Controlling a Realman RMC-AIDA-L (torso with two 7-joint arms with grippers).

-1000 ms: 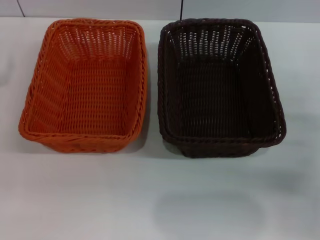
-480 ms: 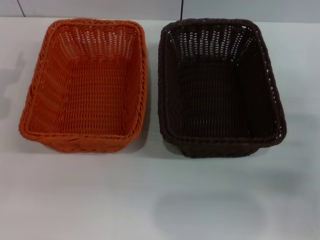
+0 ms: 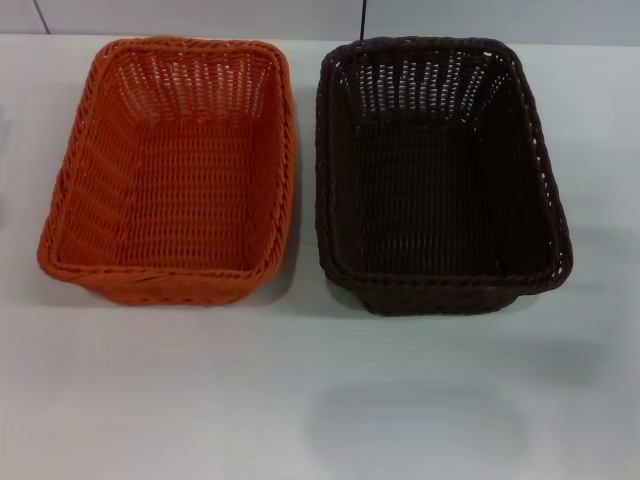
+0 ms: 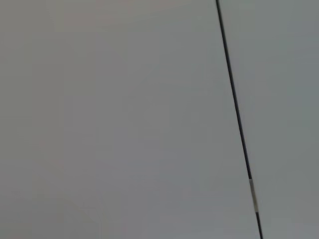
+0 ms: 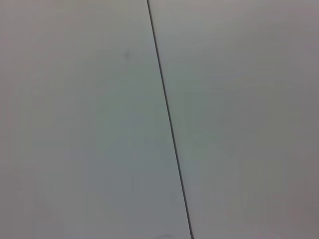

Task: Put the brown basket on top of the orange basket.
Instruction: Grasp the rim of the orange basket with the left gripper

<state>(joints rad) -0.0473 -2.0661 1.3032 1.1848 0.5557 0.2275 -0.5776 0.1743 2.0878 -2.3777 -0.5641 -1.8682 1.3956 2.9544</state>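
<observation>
The orange basket (image 3: 175,170) stands empty on the white table at the left in the head view. The brown basket (image 3: 435,175) stands empty beside it at the right, a narrow gap between them. Both are upright with their long sides running away from me. Neither gripper shows in the head view. Both wrist views show only a plain pale surface with a thin dark seam, no fingers and no basket.
The white table (image 3: 320,400) stretches in front of both baskets. A wall with a dark vertical seam (image 3: 363,18) runs behind the table's far edge. The seam also shows in the left wrist view (image 4: 234,99) and the right wrist view (image 5: 167,114).
The baskets have not moved. A faint shadow at the table's left edge has shifted slightly.
</observation>
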